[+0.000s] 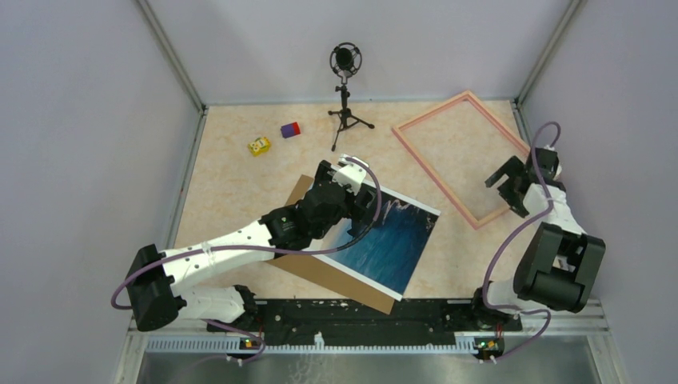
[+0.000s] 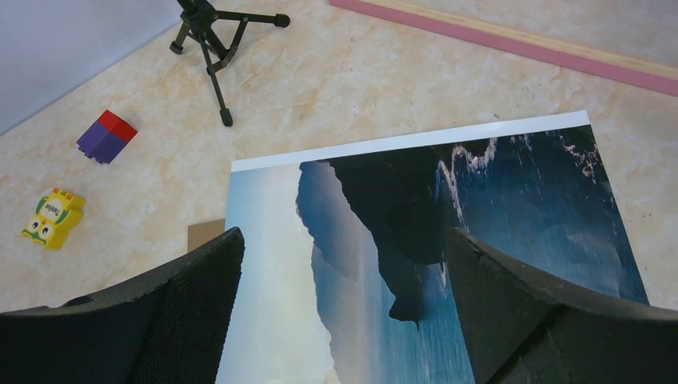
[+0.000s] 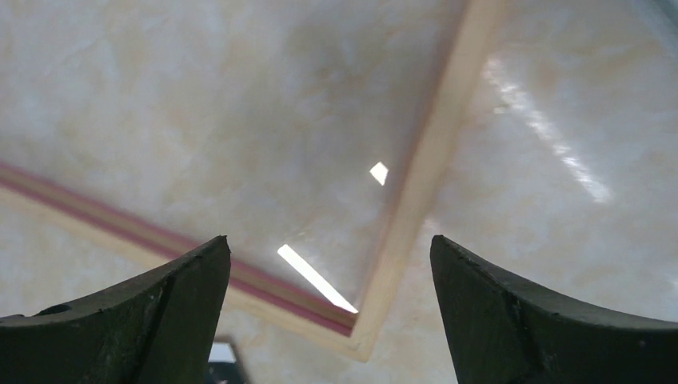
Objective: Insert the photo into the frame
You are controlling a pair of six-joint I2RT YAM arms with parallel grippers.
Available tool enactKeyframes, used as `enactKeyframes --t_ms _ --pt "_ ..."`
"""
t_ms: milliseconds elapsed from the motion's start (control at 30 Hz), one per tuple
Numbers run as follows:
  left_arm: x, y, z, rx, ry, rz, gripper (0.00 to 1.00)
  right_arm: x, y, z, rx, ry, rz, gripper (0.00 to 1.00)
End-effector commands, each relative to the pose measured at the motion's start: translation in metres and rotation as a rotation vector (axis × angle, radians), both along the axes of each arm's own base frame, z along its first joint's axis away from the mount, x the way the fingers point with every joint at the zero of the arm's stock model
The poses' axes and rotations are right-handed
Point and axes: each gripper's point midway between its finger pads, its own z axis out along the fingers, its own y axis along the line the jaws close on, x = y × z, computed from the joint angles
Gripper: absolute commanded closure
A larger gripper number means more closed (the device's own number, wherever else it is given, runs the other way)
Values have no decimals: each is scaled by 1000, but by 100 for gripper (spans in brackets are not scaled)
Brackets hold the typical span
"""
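Above the photo (image 2: 512,216), left gripper (image 2: 344,248) gapes empty — right gripper (image 3: 328,244) likewise over the frame (image 3: 424,160); toy (image 2: 53,218) label illegible.

The top external view sits high behind the arm bases and looks down and forward, taking in the whole table (image 1: 232,192) up to its far wall. The left wrist view rides fairly high over the photo (image 2: 480,208), facing the far side past the left gripper (image 2: 344,248). With the overhead view it shares the photo, the microphone tripod (image 2: 212,48), the yellow toy (image 2: 52,218), the red-and-purple block (image 2: 106,136) and one rail of the frame (image 2: 512,46). The right wrist view hangs very near the tabletop, aimed almost straight down past the right gripper (image 3: 328,248) at a corner of the frame, which it shares with the overhead view, along with a corner of the photo.
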Motion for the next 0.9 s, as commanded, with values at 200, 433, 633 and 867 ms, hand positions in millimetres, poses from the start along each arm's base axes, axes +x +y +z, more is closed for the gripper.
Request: enactKeyframes --t_ms 200,433,633,867 --pt "2 0 13 -42 -24 8 1 38 63 -23 179 -59 235 16" --pt "1 -1 13 -48 -21 1 1 40 68 -30 209 -97 213 15" --pt "1 0 11 -45 -17 6 1 52 85 -6 265 -170 332 13" --pt "-2 -6 1 -51 9 -16 1 47 113 89 107 -457 646 1"
